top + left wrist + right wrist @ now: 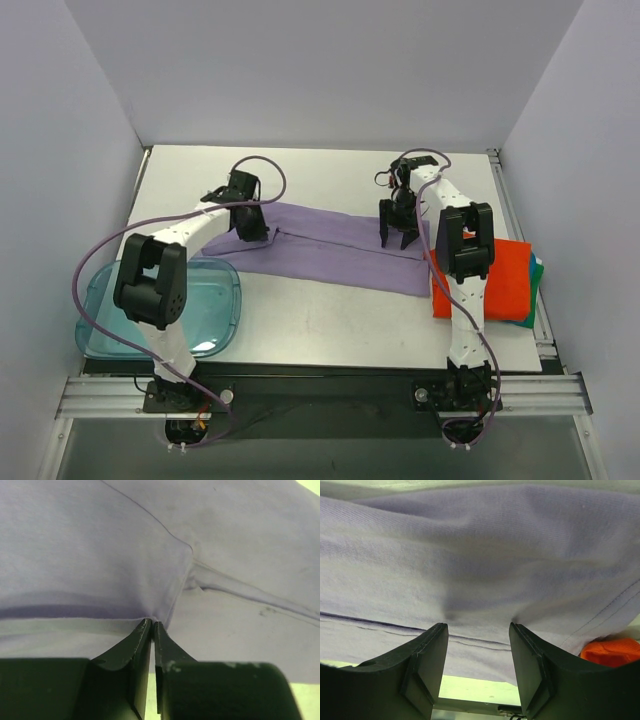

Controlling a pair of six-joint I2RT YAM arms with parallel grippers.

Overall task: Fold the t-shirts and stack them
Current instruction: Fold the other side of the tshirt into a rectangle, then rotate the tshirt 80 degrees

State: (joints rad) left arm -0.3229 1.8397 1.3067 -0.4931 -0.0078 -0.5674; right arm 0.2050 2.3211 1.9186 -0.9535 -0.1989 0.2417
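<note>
The lavender-purple t-shirt (330,250) lies folded into a long band across the middle of the table. My left gripper (250,228) stands at its left end, shut on a pinch of the purple cloth (100,570). My right gripper (401,238) is open, its fingertips (438,632) pressing down on the purple shirt (480,555) near its right end. The orange-red shirt (505,282) lies folded at the right, over a green-teal shirt edge (537,275). An orange corner (612,651) shows in the right wrist view.
A translucent blue plastic tray (215,310) sits at the front left, partly under my left arm. The table's right edge has a metal rail (512,215). White walls enclose the back and sides.
</note>
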